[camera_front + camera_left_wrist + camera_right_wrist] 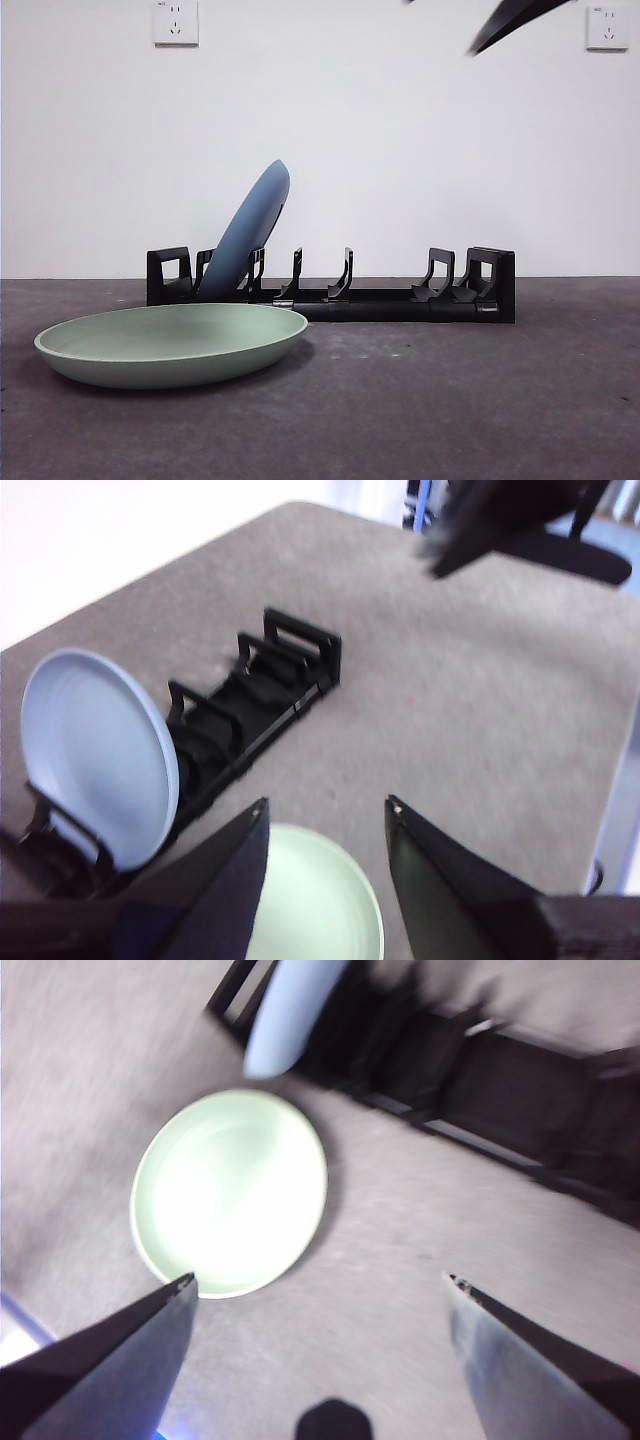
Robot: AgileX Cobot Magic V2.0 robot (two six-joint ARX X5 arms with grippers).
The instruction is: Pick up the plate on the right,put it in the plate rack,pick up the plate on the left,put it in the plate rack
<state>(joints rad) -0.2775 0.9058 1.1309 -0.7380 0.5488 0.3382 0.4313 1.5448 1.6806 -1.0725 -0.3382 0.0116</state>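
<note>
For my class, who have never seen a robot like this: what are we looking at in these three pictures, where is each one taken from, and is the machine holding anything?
This is a robot with two arms at a table, each ending in a gripper of two black jaws. One picture comes from a low camera looking level across the table; the other two come from cameras on each arm's wrist, looking down past its own jaws.

On the grey table stands the plate rack, long, low and black. A blue plate already leans in a slot near one end. A green plate lies flat in front of the rack.

The left gripper and the right gripper are both open above the table. Neither holds anything.
</note>
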